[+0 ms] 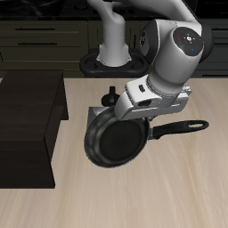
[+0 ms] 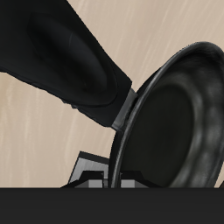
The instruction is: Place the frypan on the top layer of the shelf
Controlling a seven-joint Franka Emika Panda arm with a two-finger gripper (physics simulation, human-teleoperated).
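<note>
The frypan (image 1: pixel 114 142), round and black with a dark-grey inside, hangs tilted above the light wooden table, its long handle (image 1: pixel 183 126) pointing away from the shelf. My gripper (image 1: pixel 149 125) is shut on the pan's rim close to the handle; its fingers are mostly hidden by the hand. In the wrist view the pan (image 2: pixel 175 122) and its handle (image 2: pixel 70 61) fill the frame. The shelf (image 1: pixel 31 98), large, dark and boxy with a flat top board, stands beside the pan, apart from it.
A small black knobbed pot (image 1: pixel 111 92) stands just behind the pan. A grey plate's corner (image 2: pixel 87 171) shows below the pan rim in the wrist view. Dark drawer cabinets (image 1: pixel 44 36) line the back. The robot base (image 1: pixel 114 58) stands at the table's back.
</note>
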